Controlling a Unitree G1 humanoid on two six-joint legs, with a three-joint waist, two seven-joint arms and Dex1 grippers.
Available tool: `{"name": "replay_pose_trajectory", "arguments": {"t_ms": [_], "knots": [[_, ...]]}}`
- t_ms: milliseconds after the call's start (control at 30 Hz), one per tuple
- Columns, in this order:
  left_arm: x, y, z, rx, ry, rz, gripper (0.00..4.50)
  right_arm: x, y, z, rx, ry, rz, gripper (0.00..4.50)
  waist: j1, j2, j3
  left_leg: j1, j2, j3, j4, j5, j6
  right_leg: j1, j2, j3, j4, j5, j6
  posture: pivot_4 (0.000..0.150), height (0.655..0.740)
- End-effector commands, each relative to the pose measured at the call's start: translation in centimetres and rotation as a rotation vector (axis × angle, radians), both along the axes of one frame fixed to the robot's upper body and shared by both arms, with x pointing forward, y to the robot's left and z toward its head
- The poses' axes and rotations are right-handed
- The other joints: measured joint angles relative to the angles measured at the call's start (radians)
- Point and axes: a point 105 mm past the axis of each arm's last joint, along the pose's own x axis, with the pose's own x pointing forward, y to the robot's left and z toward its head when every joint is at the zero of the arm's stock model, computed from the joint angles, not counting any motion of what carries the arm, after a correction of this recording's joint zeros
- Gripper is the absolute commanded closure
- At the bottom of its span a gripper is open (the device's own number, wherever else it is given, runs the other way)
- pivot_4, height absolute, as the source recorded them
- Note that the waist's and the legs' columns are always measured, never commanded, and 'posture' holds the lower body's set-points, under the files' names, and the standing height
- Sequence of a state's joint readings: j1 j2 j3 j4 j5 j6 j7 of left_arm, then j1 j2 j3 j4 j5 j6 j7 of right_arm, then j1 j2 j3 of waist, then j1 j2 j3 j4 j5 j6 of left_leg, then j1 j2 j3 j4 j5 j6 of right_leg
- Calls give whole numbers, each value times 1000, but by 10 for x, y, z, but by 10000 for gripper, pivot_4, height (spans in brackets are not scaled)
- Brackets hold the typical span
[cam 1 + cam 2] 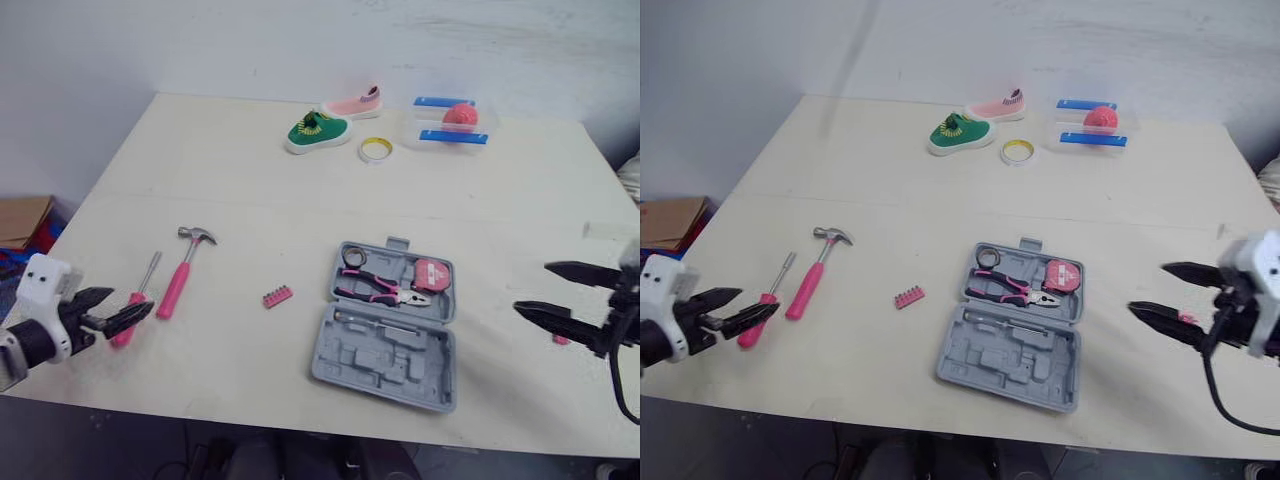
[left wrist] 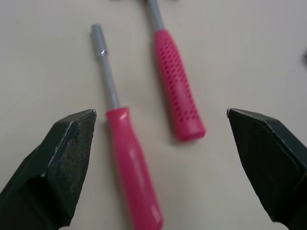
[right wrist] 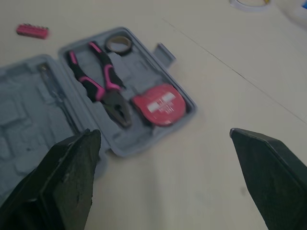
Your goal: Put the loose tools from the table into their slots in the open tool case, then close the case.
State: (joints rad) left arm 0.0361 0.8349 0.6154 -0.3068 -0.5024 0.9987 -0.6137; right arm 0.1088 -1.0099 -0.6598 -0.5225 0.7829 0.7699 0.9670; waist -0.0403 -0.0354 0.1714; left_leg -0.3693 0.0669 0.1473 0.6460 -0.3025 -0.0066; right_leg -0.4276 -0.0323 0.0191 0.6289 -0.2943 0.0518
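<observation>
Tool case [image 1: 385, 360] lies open on the table [image 1: 250, 170], with pliers [image 1: 380, 290] and a tape measure [image 1: 432, 273] seated in its far half. Head view: three loose tools lie left of the case, the bit holder [image 1: 277, 296] nearest, then the hammer [image 1: 183, 270], and the screwdriver [image 1: 137, 300] farthest. My left gripper [image 1: 133, 300] hovers at the screwdriver's handle, spread wide and holding nothing. My right gripper [image 1: 532, 288] hangs right of the case, equally spread and empty. Left wrist view: the screwdriver's pink handle lies between the fingers, closer to one, with the hammer's handle just beside it. Right wrist view: the case sits ahead of the open fingers. I judge the step in hand to be the first pick, the screwdriver. Next move: centre on the handle, descend, close clear of the hammer, and carry to the case's near half.
</observation>
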Motion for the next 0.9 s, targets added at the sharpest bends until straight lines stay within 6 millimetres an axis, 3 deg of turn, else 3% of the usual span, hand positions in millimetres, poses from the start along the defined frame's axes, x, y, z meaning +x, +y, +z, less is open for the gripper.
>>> {"name": "replay_pose_trajectory", "arguments": {"t_ms": [33,100,233,333,467,533,633,833,900], "knots": [[9,-18,5,-16,-8,0,752,-6,51,11,45,-29,187,0,-1,0,0,0,0,0,0,0,0,0,0,0,0,0,0,1500,7304],[15,-35,8,-58,-10,-38,752,-8,72,14,60,-39,274,0,0,0,0,0,0,0,0,1,1,0,0,0,0,0,0,1500,7304],[28,-40,0,-24,30,-7,752,-11,94,15,63,-36,382,0,9,-1,0,-1,0,0,1,2,4,0,0,0,0,1,1,1500,7304],[50,-43,-14,-13,63,14,752,-8,114,19,74,-58,470,0,12,-1,0,-1,0,0,1,2,3,-1,0,0,0,0,1,1500,7304],[57,-42,-33,30,141,31,752,-14,124,19,60,-46,537,0,12,-1,-1,-2,0,0,1,2,4,-1,0,0,0,0,1,1500,7304],[63,-51,-41,21,132,-18,752,-12,126,20,68,-53,542,0,12,0,-1,-2,0,0,1,2,3,-1,-1,0,0,0,0,1500,7304],[67,-56,-51,30,139,-54,9297,-11,126,16,37,-52,550,0,14,0,-1,-1,-1,0,2,2,4,0,-2,-1,1,0,0,1500,7304],[69,-57,-53,5,133,-54,35018,-8,123,16,33,-60,525,0,14,0,-1,-1,-4,-1,2,5,8,1,-7,-3,3,-1,-2,1500,7304],[69,-58,-53,6,131,-58,39579,-8,122,15,30,-59,520,0,15,0,-1,-1,-5,-1,2,5,9,1,-8,-4,3,0,0,1500,7304]]}}
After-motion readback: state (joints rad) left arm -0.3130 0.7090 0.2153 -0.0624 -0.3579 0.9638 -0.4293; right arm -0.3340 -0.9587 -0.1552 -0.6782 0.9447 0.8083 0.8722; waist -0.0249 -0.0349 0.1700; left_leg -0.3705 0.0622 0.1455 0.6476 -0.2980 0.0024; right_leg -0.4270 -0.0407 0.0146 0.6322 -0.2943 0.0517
